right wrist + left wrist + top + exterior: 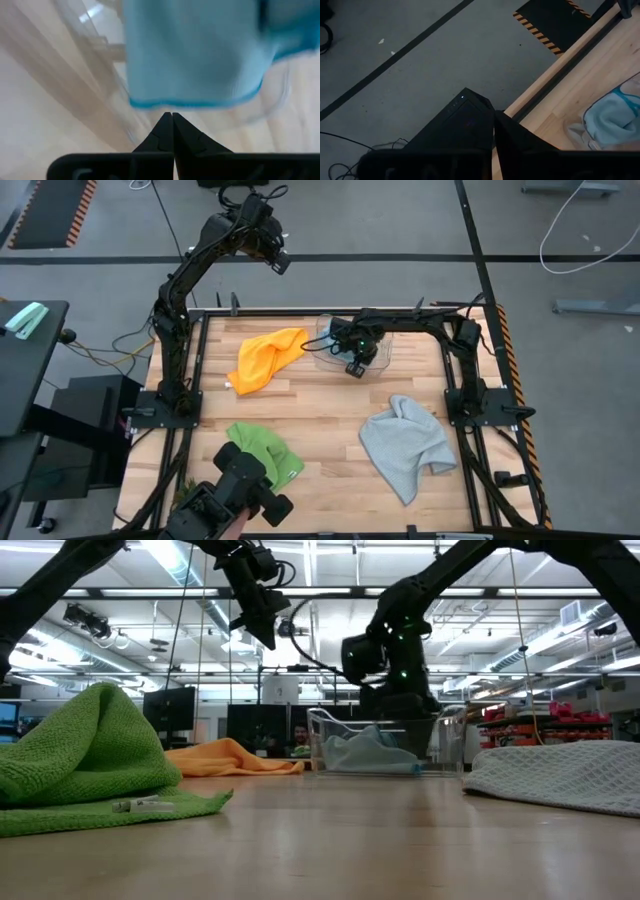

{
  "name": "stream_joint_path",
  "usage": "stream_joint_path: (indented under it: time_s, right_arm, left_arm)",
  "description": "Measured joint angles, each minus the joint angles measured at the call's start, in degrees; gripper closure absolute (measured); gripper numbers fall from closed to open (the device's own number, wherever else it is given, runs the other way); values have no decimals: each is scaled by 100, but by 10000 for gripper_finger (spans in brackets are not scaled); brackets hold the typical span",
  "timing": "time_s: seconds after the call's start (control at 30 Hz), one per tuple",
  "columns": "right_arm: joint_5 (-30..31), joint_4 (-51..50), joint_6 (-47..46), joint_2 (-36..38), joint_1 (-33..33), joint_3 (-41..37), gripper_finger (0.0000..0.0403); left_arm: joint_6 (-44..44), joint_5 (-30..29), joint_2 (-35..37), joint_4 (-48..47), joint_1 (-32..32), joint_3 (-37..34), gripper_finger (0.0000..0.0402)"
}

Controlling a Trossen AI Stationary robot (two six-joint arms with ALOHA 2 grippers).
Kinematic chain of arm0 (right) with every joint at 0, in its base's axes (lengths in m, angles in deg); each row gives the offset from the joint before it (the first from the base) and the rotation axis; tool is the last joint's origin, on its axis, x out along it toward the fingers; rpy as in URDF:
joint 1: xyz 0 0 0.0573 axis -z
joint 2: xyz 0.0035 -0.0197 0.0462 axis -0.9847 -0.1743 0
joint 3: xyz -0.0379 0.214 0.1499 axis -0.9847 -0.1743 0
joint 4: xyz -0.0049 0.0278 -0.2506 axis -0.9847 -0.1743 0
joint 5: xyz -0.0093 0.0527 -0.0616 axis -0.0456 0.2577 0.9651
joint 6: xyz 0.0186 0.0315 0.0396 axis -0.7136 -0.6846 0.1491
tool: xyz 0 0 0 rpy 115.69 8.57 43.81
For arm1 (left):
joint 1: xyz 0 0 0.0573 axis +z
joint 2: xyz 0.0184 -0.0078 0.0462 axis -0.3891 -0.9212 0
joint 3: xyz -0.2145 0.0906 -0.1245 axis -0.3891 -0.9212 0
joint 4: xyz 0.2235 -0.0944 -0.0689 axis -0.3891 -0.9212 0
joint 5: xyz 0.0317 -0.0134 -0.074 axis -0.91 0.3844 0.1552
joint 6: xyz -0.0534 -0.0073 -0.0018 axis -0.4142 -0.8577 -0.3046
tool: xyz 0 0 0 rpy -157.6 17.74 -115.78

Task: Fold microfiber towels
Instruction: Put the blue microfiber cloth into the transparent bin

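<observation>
Two grippers, both clenched w/ nothing in them. Right gripper (pixel 354 367) hangs just over the clear plastic bin (pixel 383 358) near the far edge of the tabletop (pixel 320 405), about mid-width; its wrist view shows fingers pressed tip to tip, pointing down at the light blue microfiber towel (pixel 200 50) lying inside that bin, not pinched. Left gripper (pixel 279 262) is raised high and beyond the far edge, over the floor; fingers together, empty.

Outward from there: yellow-orange microfiber towel (pixel 265 358) lies crumpled near the far edge, left of the bin, apart from it. Bright green microfiber towel (pixel 264 450) is bunched near the near-left corner. Light grey microfiber towel (pixel 407 442) is spread loosely w/ rumpled edges toward the near-right side.

Progress, judging by how things lie: none of four done. The blue one sits in the bin and looks loose and rumpled, not folded. Other three are plainly unfolded heaps on the tabletop, so all of the job is left: blue, orange, green, grey to flatten, fold and prob. drop in the bin.
</observation>
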Motion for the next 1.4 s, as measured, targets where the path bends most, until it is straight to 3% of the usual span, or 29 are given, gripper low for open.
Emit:
stream_joint_path:
  time_s: [0.17, 0.4, 0.8, 1.07, 1.4]
  right_arm:
    - [-35, 359, 3, 2, 45, 202, 403]
    - [-260, 909, -80, 2, 198, -145, 403]
    - [-363, 220, -107, 0, -105, -372, 403]
    - [-361, -112, -195, -2, -236, -322, 403]
    - [-286, 754, -167, 14, -153, 74, 403]
  left_arm:
    - [6, 0, 0, 0, 12, 0, 388]
    - [51, -2, 0, 2, 41, 0, 378]
    - [47, 0, 0, 20, 68, 0, 389]
    - [47, -1, -2, 10, 68, 0, 375]
    - [49, -1, -11, 4, 69, 0, 387]
